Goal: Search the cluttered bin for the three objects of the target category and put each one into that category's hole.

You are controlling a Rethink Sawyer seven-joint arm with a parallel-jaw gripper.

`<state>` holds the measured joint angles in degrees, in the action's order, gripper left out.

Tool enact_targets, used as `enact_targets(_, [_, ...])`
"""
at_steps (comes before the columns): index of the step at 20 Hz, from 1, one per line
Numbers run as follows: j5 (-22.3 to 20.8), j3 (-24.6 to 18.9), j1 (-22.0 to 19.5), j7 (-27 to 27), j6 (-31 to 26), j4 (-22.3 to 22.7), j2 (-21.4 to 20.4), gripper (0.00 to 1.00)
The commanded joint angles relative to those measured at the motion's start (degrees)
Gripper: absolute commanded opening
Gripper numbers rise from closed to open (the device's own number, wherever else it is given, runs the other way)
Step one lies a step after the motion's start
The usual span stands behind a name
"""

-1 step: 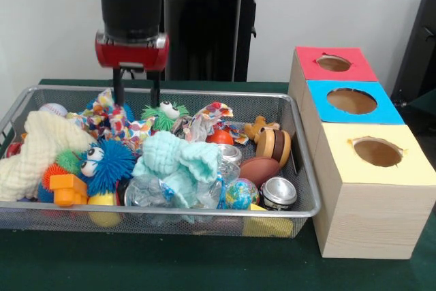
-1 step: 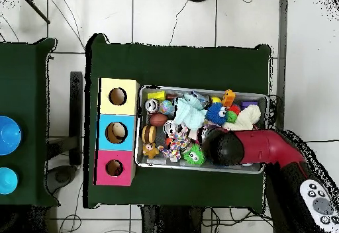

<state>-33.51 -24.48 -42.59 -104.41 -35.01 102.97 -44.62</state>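
Observation:
My gripper [image 1: 136, 97] hangs open at the back left of the wire mesh bin [image 1: 300, 168], its fingers [image 1: 118, 90] spread with nothing between them. The tips sit just above a multicoloured patterned cloth [image 1: 112, 119]. A green spiky ball with eyes [image 1: 165, 114] lies right beside it. The wooden box carries a red hole [image 1: 334, 63], a blue hole [image 1: 351, 101] and a yellow hole [image 1: 377, 152]. In the overhead view the arm's head [image 2: 228, 147] hides the gripper; the green ball [image 2: 194, 154] shows next to it, and the box [image 2: 118, 132] stands against the bin [image 2: 198, 89].
The bin also holds a cream cloth [image 1: 37, 151], blue spiky ball [image 1: 105, 161], teal cloth [image 1: 177, 161], orange block [image 1: 68, 189], crumpled bottle [image 1: 146, 192], brown football [image 1: 259, 168], can [image 1: 278, 192], globe ball [image 1: 242, 192], orange ball [image 1: 219, 136] and baseball [image 1: 53, 109].

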Motion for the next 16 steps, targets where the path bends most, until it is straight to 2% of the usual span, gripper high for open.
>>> enact_targets(1, [5.3, -4.1, 2.5, 5.1, -9.3, 4.9, -7.7, 1.0])
enact_targets(9, [7.5, -1.0, 6.2, -1.2, -6.8, 9.2, -9.8, 1.0])
enact_targets(16, [8.0, 1.6, 10.2, -7.0, -1.2, 11.1, -8.9, 1.0])
